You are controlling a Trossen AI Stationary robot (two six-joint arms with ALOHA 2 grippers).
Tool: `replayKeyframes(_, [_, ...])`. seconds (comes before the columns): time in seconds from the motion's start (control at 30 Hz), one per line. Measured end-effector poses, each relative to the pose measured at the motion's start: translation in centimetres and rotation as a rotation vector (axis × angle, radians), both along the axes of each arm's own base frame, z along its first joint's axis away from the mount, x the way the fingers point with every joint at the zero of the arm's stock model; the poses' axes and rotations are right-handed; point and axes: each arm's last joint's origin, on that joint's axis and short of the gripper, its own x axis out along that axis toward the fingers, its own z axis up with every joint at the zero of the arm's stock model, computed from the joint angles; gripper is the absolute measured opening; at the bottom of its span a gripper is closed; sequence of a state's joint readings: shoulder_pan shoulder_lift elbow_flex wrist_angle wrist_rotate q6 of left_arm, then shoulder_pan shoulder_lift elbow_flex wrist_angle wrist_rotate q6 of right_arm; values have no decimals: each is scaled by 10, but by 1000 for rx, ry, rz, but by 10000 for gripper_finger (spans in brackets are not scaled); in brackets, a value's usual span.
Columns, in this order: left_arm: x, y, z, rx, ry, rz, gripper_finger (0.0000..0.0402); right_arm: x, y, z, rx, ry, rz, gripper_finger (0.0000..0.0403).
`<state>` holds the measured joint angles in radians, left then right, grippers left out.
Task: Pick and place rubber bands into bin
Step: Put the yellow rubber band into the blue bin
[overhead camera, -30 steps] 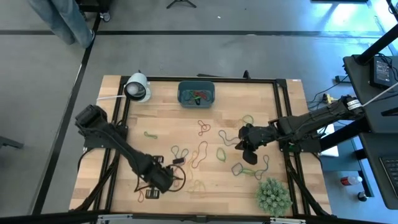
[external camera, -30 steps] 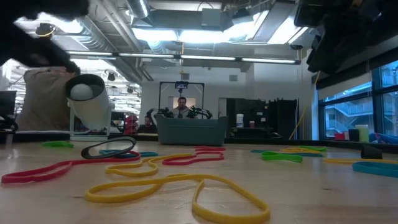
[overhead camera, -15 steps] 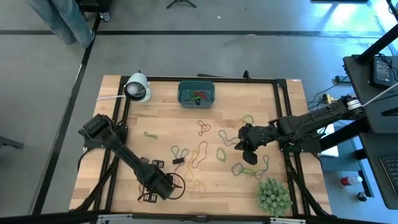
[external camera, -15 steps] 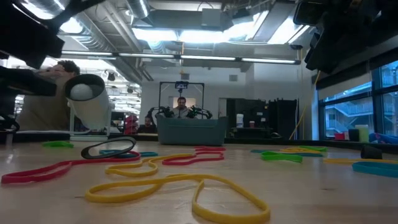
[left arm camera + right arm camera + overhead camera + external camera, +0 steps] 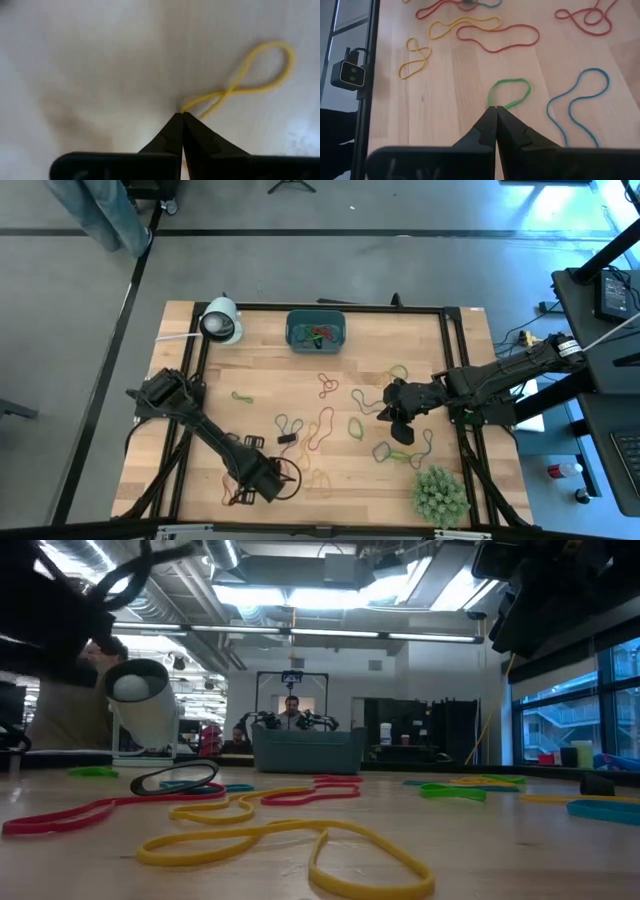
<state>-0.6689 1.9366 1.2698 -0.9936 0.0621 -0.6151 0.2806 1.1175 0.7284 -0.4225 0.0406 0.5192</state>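
Yellow rubber band (image 5: 240, 85) nipped by left pincer (image 5: 182, 117) — low, near edge, right pincer (image 5: 496, 112) closed — held well above table

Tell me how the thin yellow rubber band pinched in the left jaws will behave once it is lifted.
The thin yellow rubber band lies twisted into a figure-eight on the wooden table, so it is probably floppy and will dangle. It looks very light. The left gripper has its jaws shut on only one end, so the band may slip out or stretch.
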Motion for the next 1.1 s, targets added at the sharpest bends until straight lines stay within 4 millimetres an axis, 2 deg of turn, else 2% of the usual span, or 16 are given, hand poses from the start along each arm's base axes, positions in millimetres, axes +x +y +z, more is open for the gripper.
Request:
replayKeyframes(0.3, [27, 17, 56, 71, -34, 73, 2, 0, 0, 0, -12, -8, 5, 9])
replayKeyframes(0.5, [40, 51, 100, 87, -198, 141, 2, 1, 0, 1, -30, -23, 7, 9])
replayKeyframes(0.8, [48, 132, 149, 146, -400, 165, 2, 1, -1, 1, -43, -26, -19, 9])
replayKeyframes(1.1, [70, 242, 166, 192, -585, 86, 2, 2, -5, 1, -109, -47, -118, 9])
